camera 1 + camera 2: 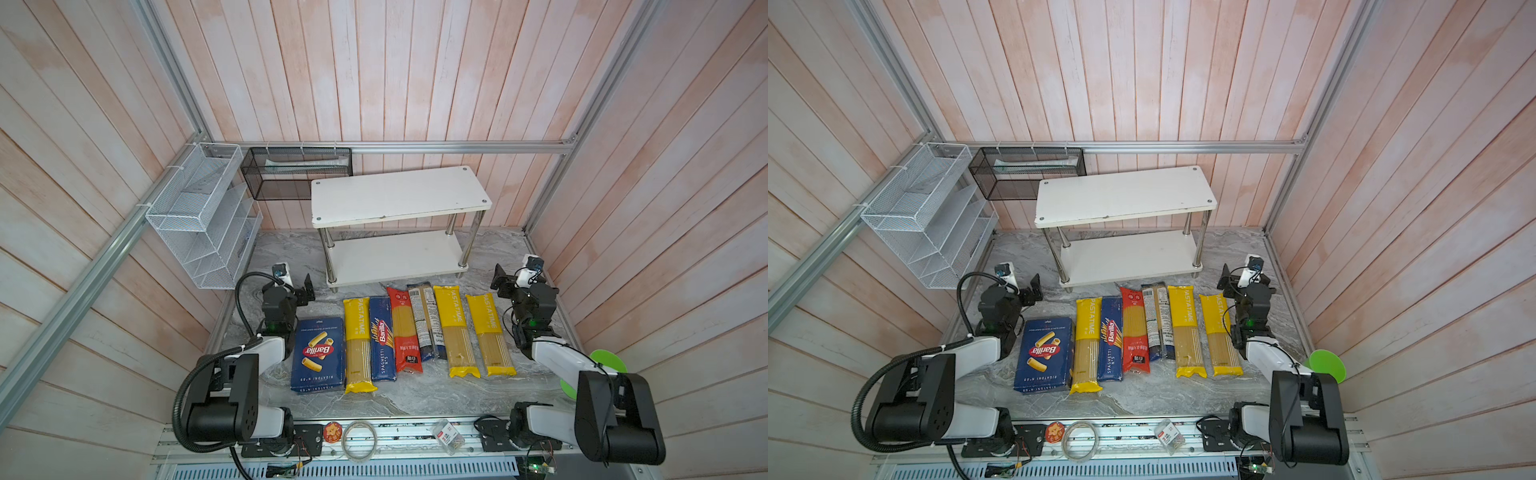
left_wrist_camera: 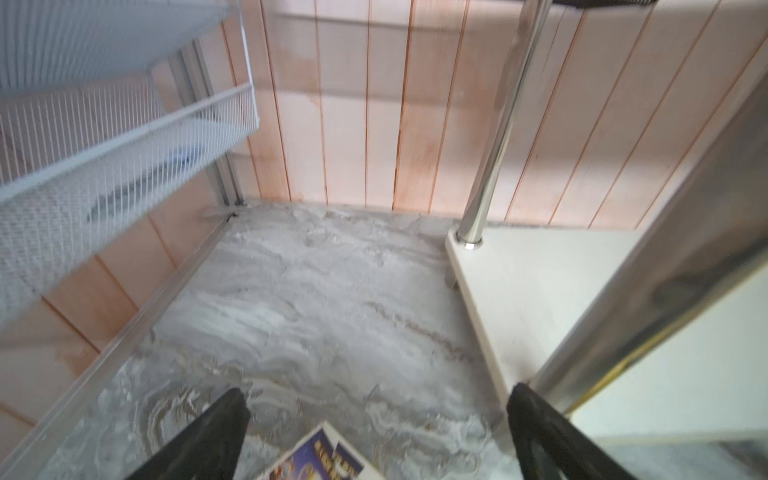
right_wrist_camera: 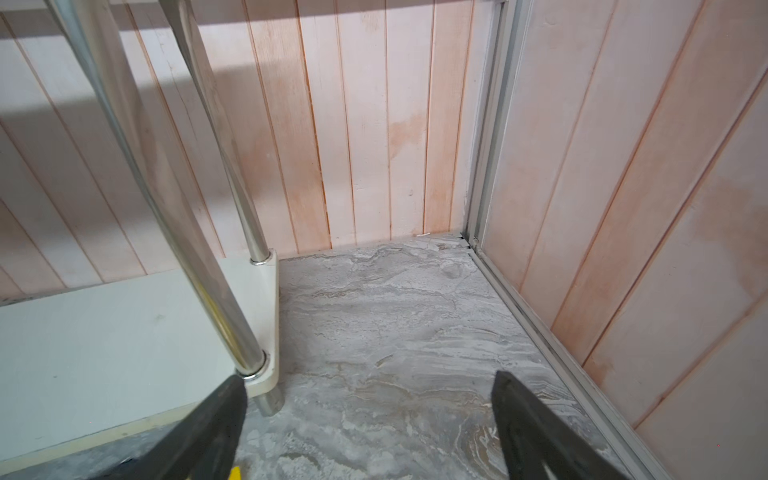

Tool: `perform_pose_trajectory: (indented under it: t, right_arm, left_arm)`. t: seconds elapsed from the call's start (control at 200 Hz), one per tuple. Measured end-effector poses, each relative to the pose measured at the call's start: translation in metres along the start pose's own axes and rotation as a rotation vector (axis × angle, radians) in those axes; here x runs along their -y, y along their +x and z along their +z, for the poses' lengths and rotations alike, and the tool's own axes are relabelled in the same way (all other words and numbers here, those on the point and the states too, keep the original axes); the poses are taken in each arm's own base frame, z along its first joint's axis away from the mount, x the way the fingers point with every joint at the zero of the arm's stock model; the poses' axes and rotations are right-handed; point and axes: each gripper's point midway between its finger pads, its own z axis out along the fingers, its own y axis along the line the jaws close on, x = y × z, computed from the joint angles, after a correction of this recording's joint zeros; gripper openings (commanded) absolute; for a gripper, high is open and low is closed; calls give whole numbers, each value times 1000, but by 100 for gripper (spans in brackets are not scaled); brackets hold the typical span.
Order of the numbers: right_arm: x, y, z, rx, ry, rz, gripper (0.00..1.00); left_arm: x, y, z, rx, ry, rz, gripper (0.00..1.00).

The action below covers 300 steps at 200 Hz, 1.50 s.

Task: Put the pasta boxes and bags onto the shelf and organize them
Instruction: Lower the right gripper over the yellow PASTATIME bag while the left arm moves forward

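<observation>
The pasta boxes and bags lie flat in a row on the marble table in front of the shelf (image 1: 399, 195) (image 1: 1125, 195). From left: wide rigatoni box (image 1: 318, 353), yellow bag (image 1: 358, 345), spaghetti box (image 1: 382, 338), red bag (image 1: 404, 328), dark blue bag (image 1: 426, 320), two yellow bags (image 1: 453, 328) (image 1: 490, 332). Both shelf boards are bare. My left gripper (image 1: 305, 289) (image 2: 378, 395) hangs open past the rigatoni box's far corner (image 2: 320, 457). Right of the row, my right gripper (image 1: 500, 282) (image 3: 370, 380) is open beside the shelf's right end (image 3: 104, 332), holding nothing.
A white wire mesh rack (image 1: 203, 216) hangs on the left wall and a black mesh basket (image 1: 295, 170) on the back rail. A green disc (image 1: 606, 365) sits behind the right arm. A tape ring (image 1: 359, 440) and a small clip box (image 1: 449, 434) lie on the front rail.
</observation>
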Motion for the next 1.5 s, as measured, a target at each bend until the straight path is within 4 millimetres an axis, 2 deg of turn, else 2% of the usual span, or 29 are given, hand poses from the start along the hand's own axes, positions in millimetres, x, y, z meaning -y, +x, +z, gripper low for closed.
perform_pose_trajectory:
  t: [0.03,0.085,0.15,0.25,0.3,0.375,0.49,0.555,0.625,0.76,0.925,1.13,1.32,1.5]
  right_arm:
    - [-6,-2,-2,-17,-12,7,91]
    - [-19,1,-5,-67,-40,11,91]
    - [-42,7,-13,-126,-90,7,91]
    - [-76,20,-32,-217,-165,-7,91]
    - [-88,28,-43,-263,-193,-10,91]
    - [-101,40,-58,-325,-225,-11,91]
    - [-114,64,-74,-429,-261,-21,91]
    - [-115,77,-81,-485,-263,-14,91]
    - [-112,90,-85,-537,-249,-5,91]
    - [-107,115,-92,-634,-214,12,91]
    - [-109,140,-98,-728,-206,-2,91]
    - [-113,161,-103,-808,-219,-14,91]
    - [-116,175,-106,-868,-230,-41,91]
    - [-114,189,-108,-929,-221,-68,91]
  left_arm:
    - [5,-17,-3,26,13,-13,100]
    - [17,-37,-15,61,47,-31,100]
    - [37,-45,-30,68,108,-41,100]
    - [67,-36,-50,17,205,-52,100]
    - [74,-28,-57,-19,226,-67,100]
    - [81,-17,-72,-82,265,-107,100]
    - [95,-16,-93,-107,335,-133,100]
    - [102,-16,-103,-102,374,-138,100]
    - [105,-8,-109,-110,392,-140,100]
    - [103,31,-106,-204,378,-131,100]
    - [113,55,-102,-285,390,-64,100]
    - [124,61,-98,-286,430,25,100]
    - [133,53,-99,-240,488,38,100]
    - [134,52,-101,-221,496,42,99]
